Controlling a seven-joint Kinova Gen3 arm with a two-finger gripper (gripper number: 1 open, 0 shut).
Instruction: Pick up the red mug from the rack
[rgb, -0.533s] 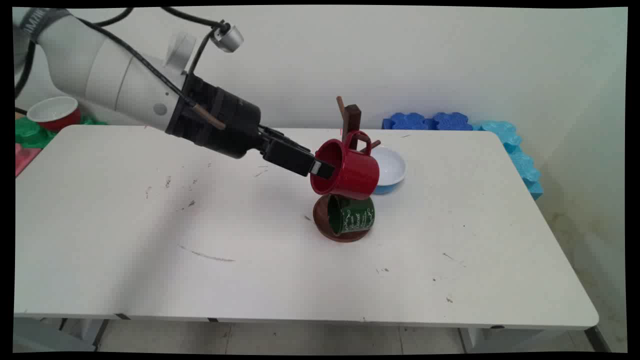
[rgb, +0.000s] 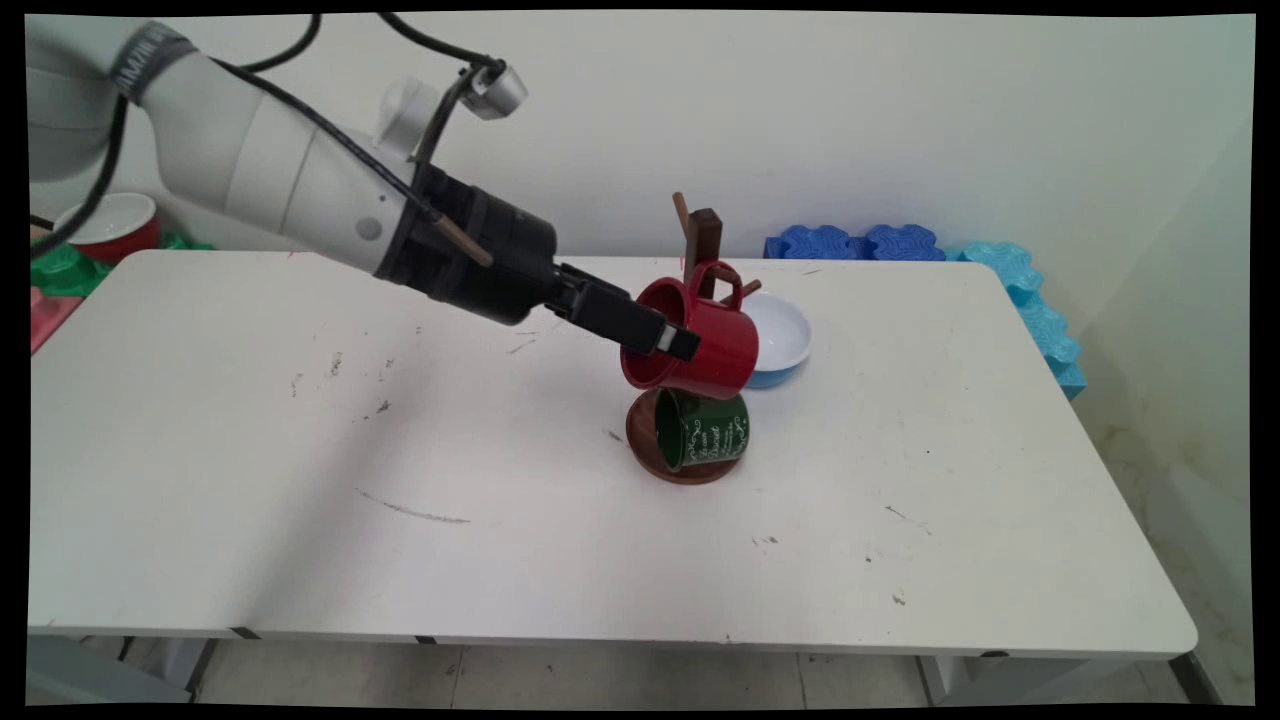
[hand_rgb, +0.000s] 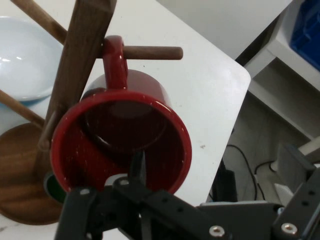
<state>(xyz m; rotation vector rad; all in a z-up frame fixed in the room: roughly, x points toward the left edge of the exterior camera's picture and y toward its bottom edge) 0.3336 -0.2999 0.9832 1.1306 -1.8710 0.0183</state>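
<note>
Two mugs (rgb: 700, 350), one rack (rgb: 703, 240)

White table (rgb: 250, 560), scuffed top, rounded corners. Plain pale wall (rgb: 900, 120) behind table. Blue foam tiles (rgb: 860, 243) against wall at table's far right corner; lighter cyan foam tiles (rgb: 1040, 320) along table's right edge. Green foam piece (rgb: 60, 268) off table's far left corner. Tiled floor (rgb: 600, 680) below table's near edge.

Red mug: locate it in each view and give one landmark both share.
Main view: red mug at centre, hanging by its handle on the wooden rack, above the green mug.
Hand view: centre, mouth facing the camera.
Shared landmark: the rack.
</note>
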